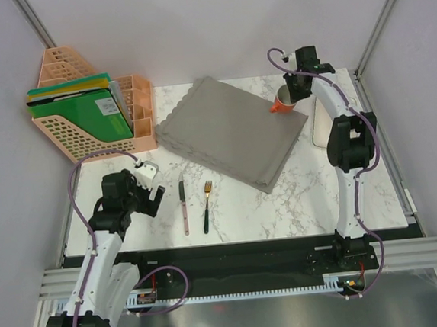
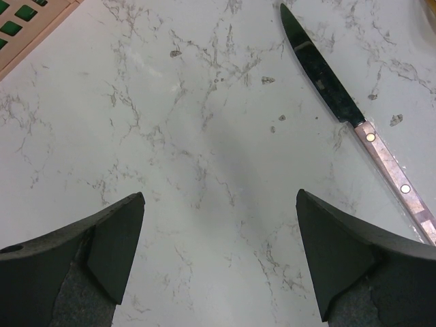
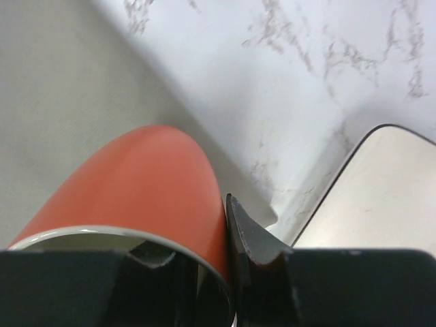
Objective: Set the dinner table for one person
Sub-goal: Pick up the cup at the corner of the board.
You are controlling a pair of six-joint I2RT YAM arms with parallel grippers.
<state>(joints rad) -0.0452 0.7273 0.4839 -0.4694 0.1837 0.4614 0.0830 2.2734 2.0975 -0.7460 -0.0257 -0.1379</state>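
Note:
An orange cup (image 1: 282,101) with a pale inside hangs over the right corner of the grey scallop-edged placemat (image 1: 227,128). My right gripper (image 1: 295,89) is shut on its rim. In the right wrist view one finger (image 3: 253,240) presses the cup (image 3: 136,184) from outside and the other sits inside it. The cup's shadow falls on the dinner table (image 3: 272,68). A white plate (image 1: 319,128) lies to the right, partly behind the arm. My left gripper (image 1: 155,196) stands open and empty low over the marble, left of the knife (image 1: 183,205) and fork (image 1: 207,205).
A peach file organizer (image 1: 83,106) holding green folders stands at the back left, and its corner (image 2: 27,27) shows in the left wrist view. The knife (image 2: 340,109) lies right of my left gripper (image 2: 219,231). The plate's edge (image 3: 381,197) runs beside the cup.

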